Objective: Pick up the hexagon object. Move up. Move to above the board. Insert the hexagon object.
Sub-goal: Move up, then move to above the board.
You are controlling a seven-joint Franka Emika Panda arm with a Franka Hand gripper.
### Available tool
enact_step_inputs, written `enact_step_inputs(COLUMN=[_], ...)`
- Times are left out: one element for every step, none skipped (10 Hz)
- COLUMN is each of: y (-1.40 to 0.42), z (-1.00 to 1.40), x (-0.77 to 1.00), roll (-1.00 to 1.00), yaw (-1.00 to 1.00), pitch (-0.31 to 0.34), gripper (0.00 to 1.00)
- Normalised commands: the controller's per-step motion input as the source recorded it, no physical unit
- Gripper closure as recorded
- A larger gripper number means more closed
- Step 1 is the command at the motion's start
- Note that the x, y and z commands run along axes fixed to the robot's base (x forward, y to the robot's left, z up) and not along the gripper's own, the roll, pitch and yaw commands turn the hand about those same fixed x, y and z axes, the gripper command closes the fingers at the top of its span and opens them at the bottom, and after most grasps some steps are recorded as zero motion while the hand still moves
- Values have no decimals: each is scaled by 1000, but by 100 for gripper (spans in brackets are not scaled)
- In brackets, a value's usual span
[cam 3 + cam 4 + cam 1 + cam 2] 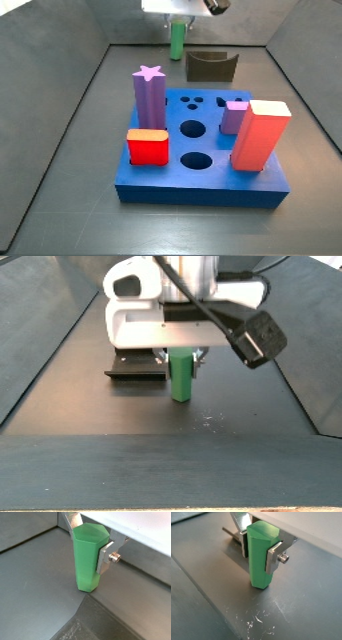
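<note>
Gripping the hexagon object (pixel 177 40), gripper (pixel 178 20) near olive block (pixel 210 66).

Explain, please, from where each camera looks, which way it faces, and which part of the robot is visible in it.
Wrist views: both sit on the wrist and look down along the hexagon object; silver fingers clamp it.
Side view: high, beyond the board, facing the gripper at the far end.
Side view: high, facing the gripper and its white body.
All four share the green post.

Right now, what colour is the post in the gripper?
Green: the hexagon object, clamped in the gripper, clearest in a wrist view.
</note>
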Motion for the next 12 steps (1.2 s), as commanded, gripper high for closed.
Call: enact_step_inputs(y=[-11,-6,-5,-2,-36,-38,-36,-35,-36,-33,-30,-28], z=[667,521,414,193,1000,1000,1000,1000,1000,1000,1000,1000], x=[-37,-27,-24,-17,88,84,67,57,53,49,50,51], roll=[-8,8,19,45,190,188,160,126,113,99,96,93], yaw=[46,37,30,18,-153,-150,-110,-59,-39,-11,2,10], pitch=[39,47,54,60,-124,-109,-62,-2,21,57,80,103], gripper=[100,100,100,100,100,100,100,100,100,100,100,100])
